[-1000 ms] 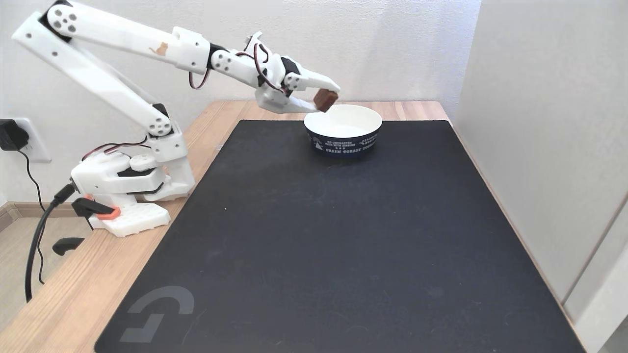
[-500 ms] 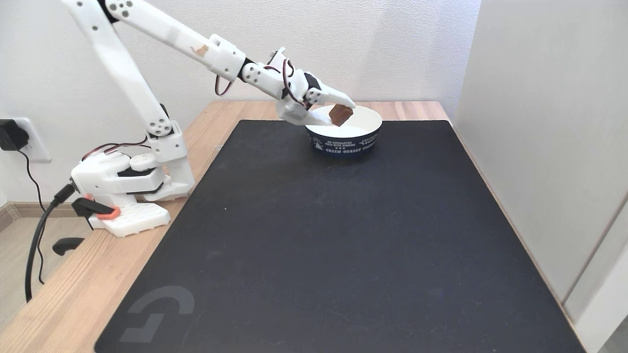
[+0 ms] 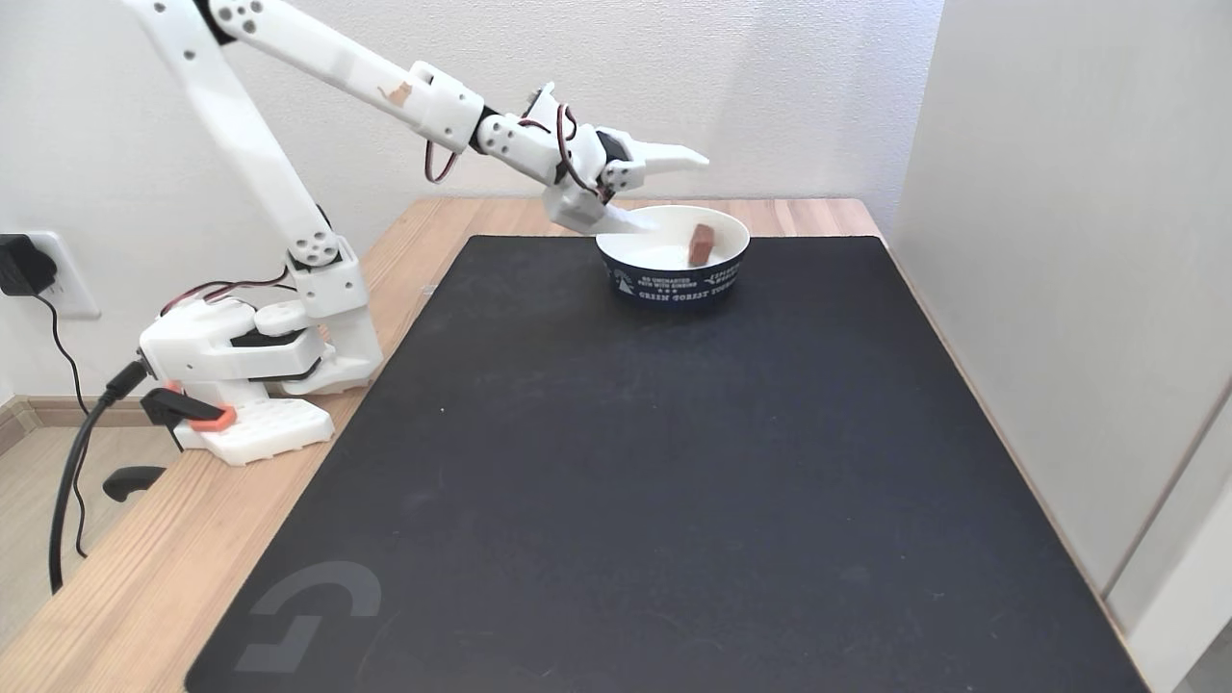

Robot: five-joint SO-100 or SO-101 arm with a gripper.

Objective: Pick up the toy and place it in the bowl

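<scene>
The reddish-brown toy block (image 3: 701, 244) lies inside the bowl (image 3: 674, 274), tilted, right of its middle, free of the fingers. The bowl is white inside and dark navy outside with white lettering, and it stands at the far edge of the black mat. My gripper (image 3: 679, 191) hangs over the bowl's left rim and is open: the upper finger (image 3: 674, 154) points right above the bowl, the lower finger (image 3: 626, 221) dips just inside the rim. Nothing sits between them.
A large black mat (image 3: 654, 462) covers most of the wooden table (image 3: 144, 587). The arm's base (image 3: 241, 366) is clamped at the table's left edge, with cables beside it. A grey panel (image 3: 1078, 241) stands along the right side.
The gripper has opened and let go of the toy, which dropped into the bowl. Before that, the arm carried the toy rightward and down over the bowl.
</scene>
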